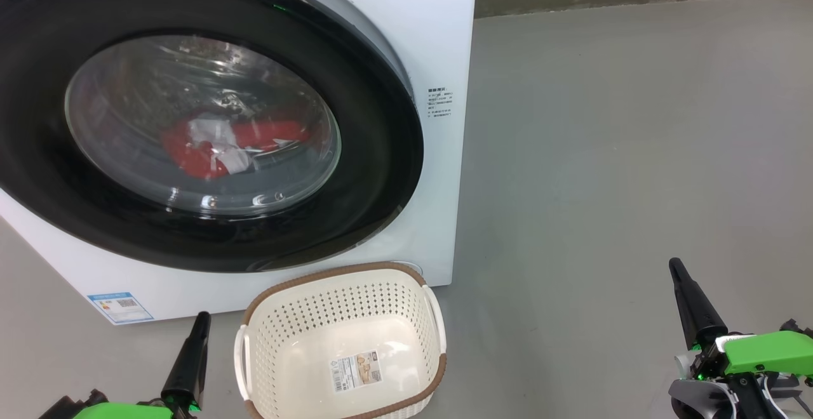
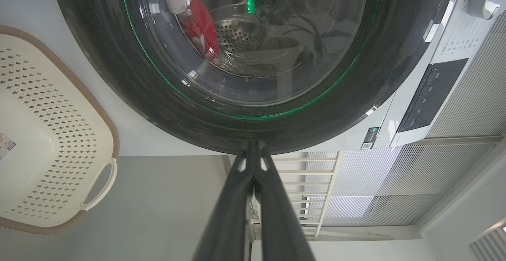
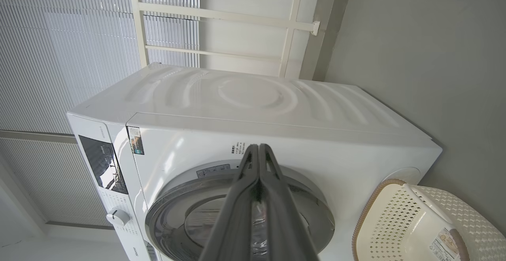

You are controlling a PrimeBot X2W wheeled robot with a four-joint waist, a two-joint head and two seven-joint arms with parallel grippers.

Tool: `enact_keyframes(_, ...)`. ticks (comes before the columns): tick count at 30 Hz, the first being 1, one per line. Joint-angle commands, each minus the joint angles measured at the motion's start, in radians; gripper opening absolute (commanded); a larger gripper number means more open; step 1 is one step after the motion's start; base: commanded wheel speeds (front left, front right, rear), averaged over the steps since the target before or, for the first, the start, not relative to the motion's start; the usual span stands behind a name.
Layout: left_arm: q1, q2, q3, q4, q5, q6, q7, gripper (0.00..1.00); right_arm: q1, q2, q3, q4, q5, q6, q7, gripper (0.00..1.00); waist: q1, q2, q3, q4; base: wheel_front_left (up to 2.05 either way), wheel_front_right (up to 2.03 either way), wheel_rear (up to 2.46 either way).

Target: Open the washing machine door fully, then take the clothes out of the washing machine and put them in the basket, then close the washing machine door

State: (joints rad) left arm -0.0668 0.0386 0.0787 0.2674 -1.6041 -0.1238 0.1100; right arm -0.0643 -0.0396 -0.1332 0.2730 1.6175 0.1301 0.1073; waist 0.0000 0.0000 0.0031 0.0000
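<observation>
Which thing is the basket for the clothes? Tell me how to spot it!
Find the big white washing machine with its round black door. On the grey floor just in front of it sits the basket. It is cream plastic full of little holes, with a brown rim and a sticker inside.

You can read nothing here: the small print (image 1: 440, 103) on the washing machine (image 1: 444, 25) front, the blue sticker (image 1: 120, 306) at its lower corner and the barcode sticker (image 1: 356, 370) in the basket (image 1: 330, 308) are all too small.
</observation>
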Motion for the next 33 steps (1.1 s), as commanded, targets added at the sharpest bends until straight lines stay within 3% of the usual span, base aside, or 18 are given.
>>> enact_keyframes(1,-0.041,0.012,0.035,-0.023,-0.005,-0.007,0.003,0.0,-0.044,-0.011,0.02,-0.028,-0.008,0.001,0.006,0.0,0.0,0.0,0.0,0.0,0.0,0.0,0.0)
enact_keyframes(13,-0.041,0.012,0.035,-0.023,-0.005,-0.007,0.003,0.0,-0.044,-0.011,0.02,-0.028,-0.008,0.001,0.006,0.0,0.0,0.0,0.0,0.0,0.0,0.0,0.0)
enact_keyframes(14,-0.041,0.012,0.035,-0.023,-0.005,-0.007,0.003,1.0,-0.044,-0.011,0.02,-0.028,-0.008,0.001,0.006,1.0,0.0,0.0,0.0,0.0,0.0,0.0,0.0)
enact_keyframes(18,0.023,-0.011,-0.006,0.04,0.0,0.001,0.0,1.0,0.026,0.016,0.004,0.043,0.0,0.0,-0.001,1.0,0.0,0.0,0.0,0.0,0.0,0.0,0.0)
enact_keyframes(26,0.028,-0.008,-0.008,0.021,0.011,0.001,-0.02,1.0,0.032,0.014,0.019,0.031,-0.006,0.0,-0.022,1.0,0.0023,0.0,-0.002,0.001,0.0,0.0,0.0)
enact_keyframes(33,0.035,0.002,-0.014,0.007,0.06,0.0,-0.041,1.0,0.037,0.01,0.034,0.028,-0.062,0.0,-0.042,1.0,0.0001,0.0,0.001,0.003,0.0,0.0,0.0)
